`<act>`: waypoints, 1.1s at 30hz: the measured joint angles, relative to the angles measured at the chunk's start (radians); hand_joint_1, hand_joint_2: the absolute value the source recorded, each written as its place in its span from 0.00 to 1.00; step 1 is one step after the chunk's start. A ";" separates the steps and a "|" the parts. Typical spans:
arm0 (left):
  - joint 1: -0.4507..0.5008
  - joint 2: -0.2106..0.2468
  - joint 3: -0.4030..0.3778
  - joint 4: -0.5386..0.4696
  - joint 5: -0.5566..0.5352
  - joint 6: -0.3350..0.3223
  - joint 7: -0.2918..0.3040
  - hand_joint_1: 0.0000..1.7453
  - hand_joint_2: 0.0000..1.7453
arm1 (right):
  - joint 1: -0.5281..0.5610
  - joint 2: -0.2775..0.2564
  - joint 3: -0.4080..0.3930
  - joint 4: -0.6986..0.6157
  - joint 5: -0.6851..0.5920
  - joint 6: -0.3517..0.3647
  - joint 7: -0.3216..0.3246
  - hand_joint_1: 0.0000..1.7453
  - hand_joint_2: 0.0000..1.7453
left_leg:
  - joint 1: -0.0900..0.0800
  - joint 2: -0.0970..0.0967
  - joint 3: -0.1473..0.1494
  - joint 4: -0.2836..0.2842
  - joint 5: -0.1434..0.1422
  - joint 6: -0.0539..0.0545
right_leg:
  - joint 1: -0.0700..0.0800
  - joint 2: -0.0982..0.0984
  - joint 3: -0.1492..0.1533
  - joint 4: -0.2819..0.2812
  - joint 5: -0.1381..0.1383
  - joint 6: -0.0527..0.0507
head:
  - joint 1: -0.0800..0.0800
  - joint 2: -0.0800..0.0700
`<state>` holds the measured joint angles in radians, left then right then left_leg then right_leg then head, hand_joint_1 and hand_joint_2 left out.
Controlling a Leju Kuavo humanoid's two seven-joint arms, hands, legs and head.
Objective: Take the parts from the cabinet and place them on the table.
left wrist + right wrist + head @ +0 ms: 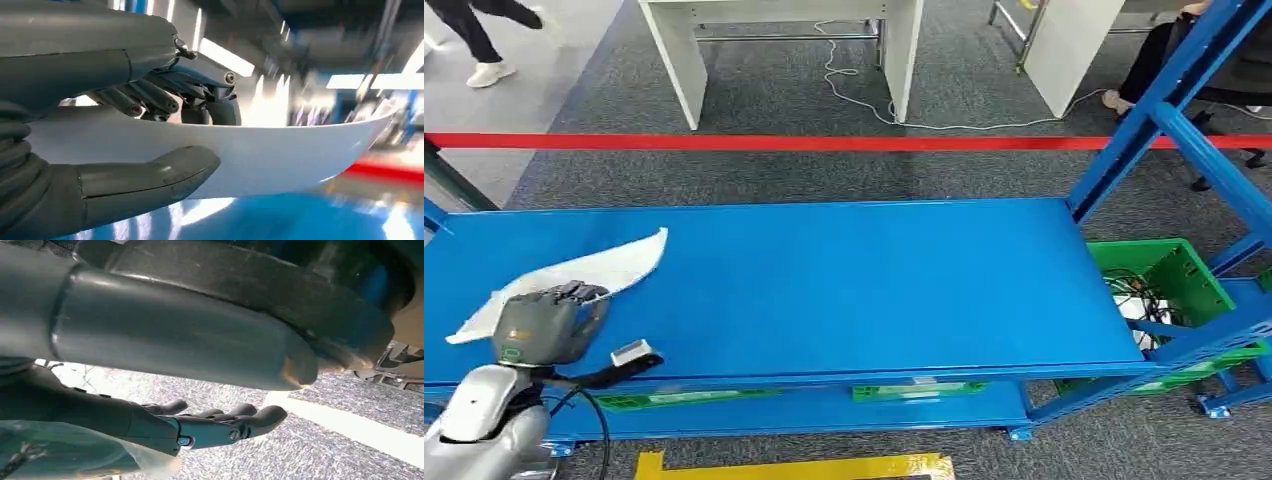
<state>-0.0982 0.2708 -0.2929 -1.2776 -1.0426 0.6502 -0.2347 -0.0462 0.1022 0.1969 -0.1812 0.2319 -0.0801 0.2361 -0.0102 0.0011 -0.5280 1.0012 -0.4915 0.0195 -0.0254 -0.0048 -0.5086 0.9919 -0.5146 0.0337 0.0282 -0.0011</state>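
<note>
A long, thin, curved white part (629,258) lies low over the left end of the blue table (854,280). My left hand (544,322) grips it around the middle of its near long edge. In the left wrist view the thumb sits on one side of the white part (300,155) and the fingers (150,100) curl over its other edge. My right hand (215,425) hangs over grey carpet with its fingers stretched out and apart, holding nothing. A bit of translucent plastic shows beside its wrist.
A green crate (1169,275) with cables sits on the floor past the table's right end, under a blue rack frame (1164,100). A red line (824,142) crosses the carpet behind the table. White desks (684,60) and people's legs (474,40) stand beyond it.
</note>
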 joint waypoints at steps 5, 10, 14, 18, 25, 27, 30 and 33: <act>0.056 -0.142 0.145 -0.074 0.105 0.042 -0.329 1.00 1.00 | -0.001 0.000 0.000 0.000 0.018 -0.004 0.000 0.00 0.00 | 0.000 0.000 0.000 0.000 0.000 0.000 | 0.000 0.000 0.000 0.000 0.000 0.000 | 0.000 0.000; 0.076 -0.250 0.237 -0.132 0.175 0.045 -0.371 1.00 1.00 | -0.002 0.000 0.000 0.000 0.023 -0.010 0.000 0.00 0.00 | -0.001 0.000 0.000 0.000 0.000 0.000 | 0.000 0.000 0.000 0.000 0.000 0.000 | 0.000 0.000; 0.096 -0.304 0.260 -0.202 0.311 0.045 -0.446 1.00 1.00 | -0.002 0.000 -0.003 0.000 0.024 -0.023 0.000 0.00 0.00 | 0.000 0.000 0.000 0.000 0.000 0.000 | 0.000 0.000 -0.001 0.000 0.001 0.000 | -0.001 0.000; 0.130 -0.348 0.238 -0.347 0.470 0.048 -0.463 1.00 1.00 | 0.000 0.000 -0.012 0.000 0.019 -0.032 0.000 0.00 0.00 | 0.000 0.000 0.000 0.000 0.000 0.000 | 0.000 -0.001 0.000 0.000 0.000 0.000 | -0.001 0.000; 0.183 -0.356 0.121 -0.549 0.864 -0.003 -0.468 1.00 1.00 | 0.010 0.014 -0.055 0.000 -0.035 -0.057 -0.003 0.00 0.00 | -0.002 0.000 -0.001 0.002 0.000 0.001 | -0.001 -0.001 0.000 -0.001 0.001 0.001 | 0.000 0.000; 0.194 -0.353 0.091 -0.581 0.877 -0.014 -0.468 1.00 1.00 | 0.013 0.019 -0.066 0.000 -0.039 -0.058 -0.003 0.00 0.00 | -0.003 0.000 -0.001 0.002 -0.001 0.001 | -0.003 -0.002 -0.001 -0.001 0.002 0.002 | 0.000 0.000; 0.201 -0.347 0.066 -0.613 0.887 -0.017 -0.468 1.00 1.00 | 0.014 0.026 -0.072 0.000 -0.041 -0.058 -0.003 0.00 0.00 | -0.006 0.000 -0.001 0.004 -0.001 0.002 | -0.005 0.000 -0.001 -0.002 0.004 0.006 | -0.001 0.000; 0.207 -0.339 0.050 -0.637 0.966 -0.073 -0.468 1.00 1.00 | 0.014 0.029 -0.085 0.000 -0.050 -0.058 0.003 0.00 0.00 | -0.008 0.000 -0.005 0.009 -0.003 0.007 | -0.007 -0.001 -0.001 -0.003 0.006 0.012 | -0.001 0.000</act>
<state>0.1093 -0.0687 -0.2434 -1.9151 -0.0765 0.5774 -0.7027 -0.0321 0.1312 0.1121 -0.1808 0.1823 -0.1385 0.2396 -0.0185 0.0007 -0.5331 1.0104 -0.4946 0.0269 -0.0327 -0.0055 -0.5100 0.9893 -0.5089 0.0453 0.0275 -0.0011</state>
